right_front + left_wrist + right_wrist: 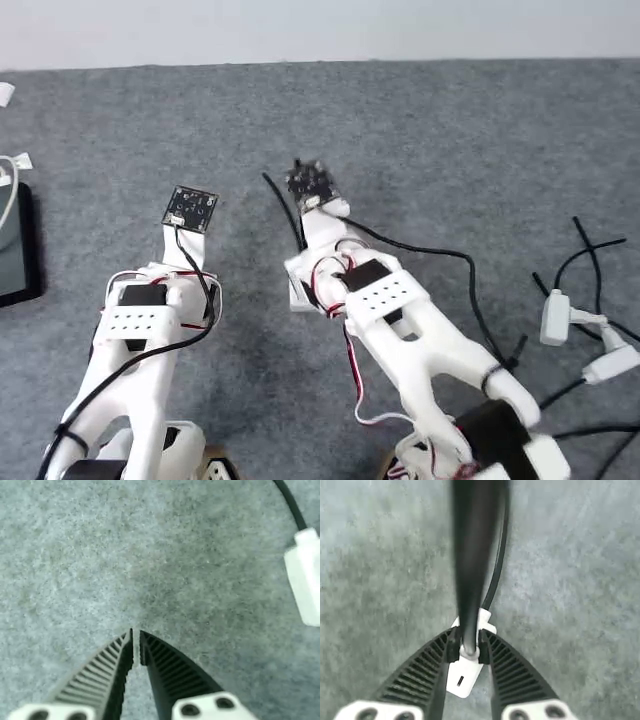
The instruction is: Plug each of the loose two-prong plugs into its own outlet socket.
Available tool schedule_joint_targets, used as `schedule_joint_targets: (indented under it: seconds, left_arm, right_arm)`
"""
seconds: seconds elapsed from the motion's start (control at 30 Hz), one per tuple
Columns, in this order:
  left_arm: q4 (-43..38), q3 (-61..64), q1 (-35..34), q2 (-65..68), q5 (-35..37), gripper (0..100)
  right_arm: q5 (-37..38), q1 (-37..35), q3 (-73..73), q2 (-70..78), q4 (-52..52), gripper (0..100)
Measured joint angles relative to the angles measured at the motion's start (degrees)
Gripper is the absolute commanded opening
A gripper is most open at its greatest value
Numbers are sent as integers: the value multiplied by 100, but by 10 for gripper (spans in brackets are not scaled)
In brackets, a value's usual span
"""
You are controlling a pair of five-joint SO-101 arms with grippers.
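Observation:
My right gripper (468,640) is shut on a white two-prong plug (464,676), and the plug's black cable (475,555) runs up out of the jaws over the grey mat. In the high view this plug (298,291) sits under the centre arm, low over the mat. My left gripper (136,633) is shut on nothing, its tips just above bare mat. A white outlet socket (306,580) on a black cable (290,505) shows off to its side. Two more white plugs (556,317) (610,363) lie loose at the right with tangled black cables.
A dark flat block (18,245) with a white cord (8,195) sits at the table's left edge. Black cables (590,255) sprawl at the right. The grey mat (450,140) stretches to the back.

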Motion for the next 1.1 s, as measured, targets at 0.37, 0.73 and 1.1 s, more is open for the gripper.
schedule_joint_targets:
  seconds: [0.37, 0.73, 1.1]
  left_arm:
    - [0, 0, -114, -44, 0, 13]
    - [0, 0, -114, -44, 0, 14]
    - [0, 0, -114, -44, 0, 14]
  right_arm:
    - [290, -26, -62, 0, 316, 8]
    - [519, -53, -114, -70, 932, 270]
    - [396, -167, -167, 70, 1495, 318]
